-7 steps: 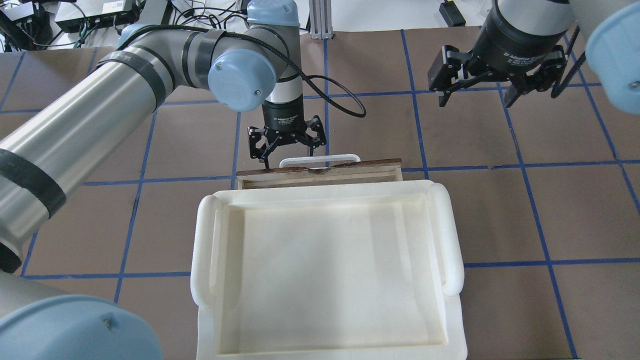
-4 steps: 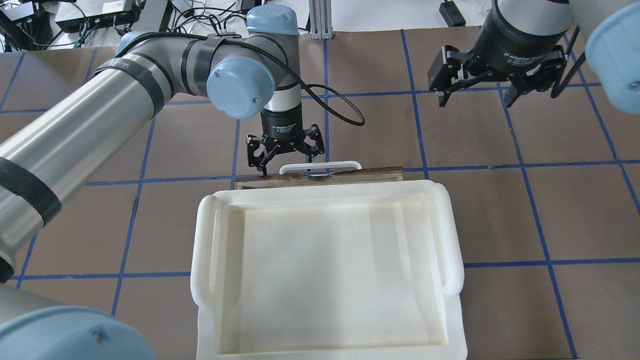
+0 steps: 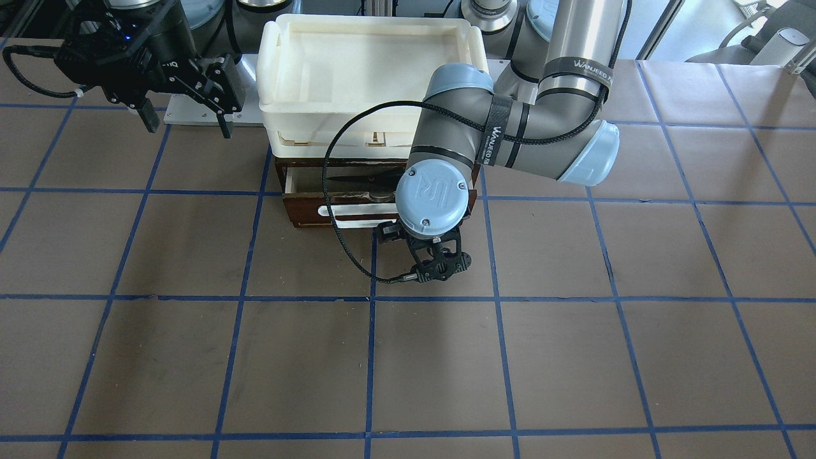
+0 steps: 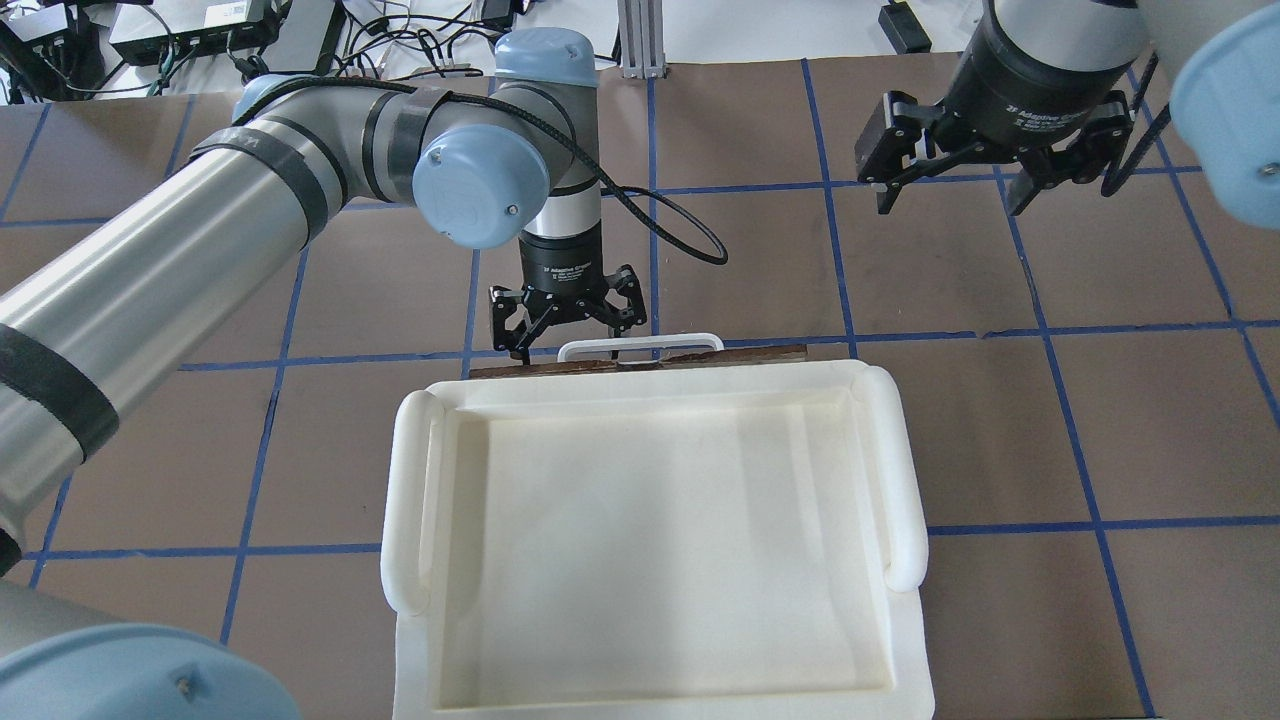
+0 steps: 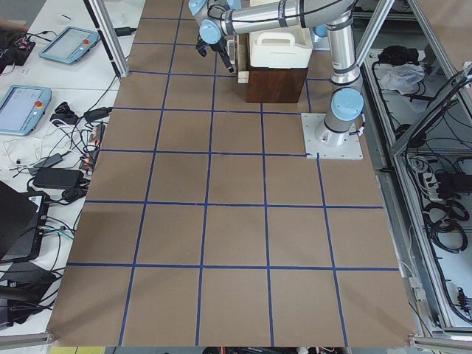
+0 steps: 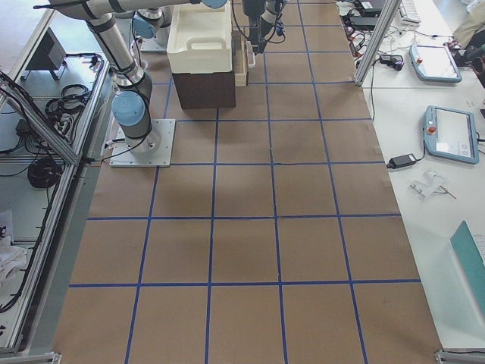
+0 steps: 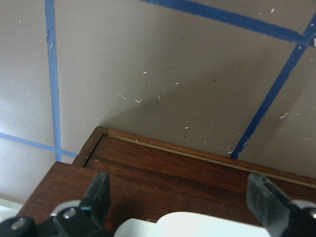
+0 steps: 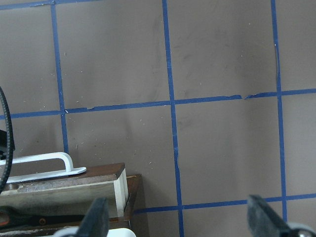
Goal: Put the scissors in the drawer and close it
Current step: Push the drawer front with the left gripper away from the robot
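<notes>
The drawer [image 4: 730, 356] pokes out a little from under the cream tray, showing its dark wooden front and white bar handle [image 4: 640, 344]. In the front-facing view the drawer [image 3: 305, 215] has a gap open, and the scissors [image 3: 360, 181] lie inside on the pale floor. The right wrist view also catches the scissors [image 8: 29, 220] in the drawer's corner. My left gripper [image 4: 574, 336] stands open and empty against the drawer front, its fingers [image 7: 98, 191] either side of the handle [image 7: 197, 225]. My right gripper [image 4: 950, 200] hangs open and empty, high at the far right.
A large cream plastic tray [image 4: 408, 500] sits on top of the dark cabinet and covers most of the drawer from above. The brown table with blue grid tape [image 4: 1040, 330] surrounds it. The left arm's cable [image 3: 331, 210] loops in front of the drawer.
The drawer has slid inward under the tray, so only a thin strip of its front still shows from overhead. My left gripper moved with it toward the tray. The right arm stayed still.
</notes>
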{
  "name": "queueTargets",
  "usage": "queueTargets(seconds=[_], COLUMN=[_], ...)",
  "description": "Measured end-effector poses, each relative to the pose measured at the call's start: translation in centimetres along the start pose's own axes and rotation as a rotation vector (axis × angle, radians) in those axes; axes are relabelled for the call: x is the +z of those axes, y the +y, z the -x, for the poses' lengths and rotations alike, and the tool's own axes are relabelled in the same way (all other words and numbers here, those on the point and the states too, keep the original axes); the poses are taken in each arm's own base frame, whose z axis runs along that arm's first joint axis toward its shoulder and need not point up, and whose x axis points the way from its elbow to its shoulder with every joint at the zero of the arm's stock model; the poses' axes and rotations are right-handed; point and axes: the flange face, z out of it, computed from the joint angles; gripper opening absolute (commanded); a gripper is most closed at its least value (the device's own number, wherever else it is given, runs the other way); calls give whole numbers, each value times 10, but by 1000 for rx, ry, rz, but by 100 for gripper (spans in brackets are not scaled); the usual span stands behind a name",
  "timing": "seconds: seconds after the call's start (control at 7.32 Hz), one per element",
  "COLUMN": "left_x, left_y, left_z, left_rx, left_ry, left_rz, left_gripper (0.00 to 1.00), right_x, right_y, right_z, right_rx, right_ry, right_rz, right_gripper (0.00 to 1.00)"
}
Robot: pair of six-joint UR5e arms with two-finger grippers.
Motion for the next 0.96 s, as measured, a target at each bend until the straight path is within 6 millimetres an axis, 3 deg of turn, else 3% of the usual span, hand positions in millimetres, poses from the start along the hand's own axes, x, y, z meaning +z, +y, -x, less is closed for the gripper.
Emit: queueTargets(seconds=[0.96], left_x=[4], left_y=[15], left_z=[5], left_rx=[-45], left_ry=[-27], left_rz=[86], left_gripper=[100], right_x=[0], right_y=[0], right_z=[0], right_rx=[0], right_ry=[-1], right_rz=[0], right_gripper=[100])
